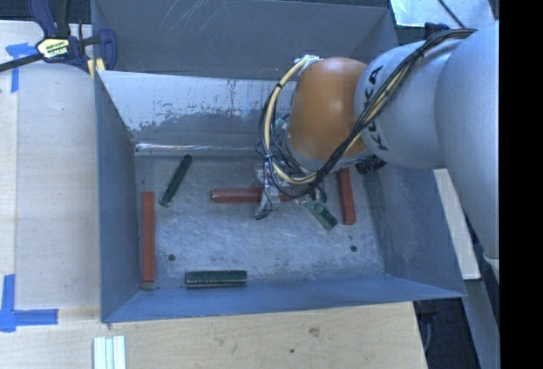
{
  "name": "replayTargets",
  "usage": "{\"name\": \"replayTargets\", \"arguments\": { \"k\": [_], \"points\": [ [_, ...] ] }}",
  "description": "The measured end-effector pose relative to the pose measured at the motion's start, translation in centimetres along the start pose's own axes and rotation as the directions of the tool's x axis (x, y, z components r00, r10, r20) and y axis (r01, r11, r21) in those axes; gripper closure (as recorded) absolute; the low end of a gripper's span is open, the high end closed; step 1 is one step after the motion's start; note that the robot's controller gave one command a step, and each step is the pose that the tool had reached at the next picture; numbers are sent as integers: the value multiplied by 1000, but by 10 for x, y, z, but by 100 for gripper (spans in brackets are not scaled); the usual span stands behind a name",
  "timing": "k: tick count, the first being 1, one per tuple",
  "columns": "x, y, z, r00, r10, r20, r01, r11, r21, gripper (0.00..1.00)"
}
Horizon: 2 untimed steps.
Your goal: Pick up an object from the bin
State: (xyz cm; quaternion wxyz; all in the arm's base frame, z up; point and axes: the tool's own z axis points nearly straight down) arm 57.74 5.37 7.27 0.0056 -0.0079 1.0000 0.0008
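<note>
My gripper (266,208) hangs low over the middle of the bin floor, its tip just at the right end of a short red-brown stick (234,196) that lies flat and points left. A dark green piece (323,215) lies right beside the gripper on its right, partly under the arm. Another red-brown stick (347,196) lies upright in the view just right of that.
A dark green stick (176,180) lies slanted at the back left. A long red-brown stick (148,238) runs along the left wall. A dark green bar (215,278) lies by the front wall. The arm with its orange cover and cables spans the bin's right half.
</note>
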Motion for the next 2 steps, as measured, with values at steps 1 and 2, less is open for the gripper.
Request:
{"name": "replayTargets", "arguments": {
  "k": [1, 2],
  "points": [
    [26, -17, -113, 998, 55, -1, -55, 998, 2, 100],
    [34, 8, -189, 1000, 28, 0, -28, 1000, 0, 100]
  ]
}}
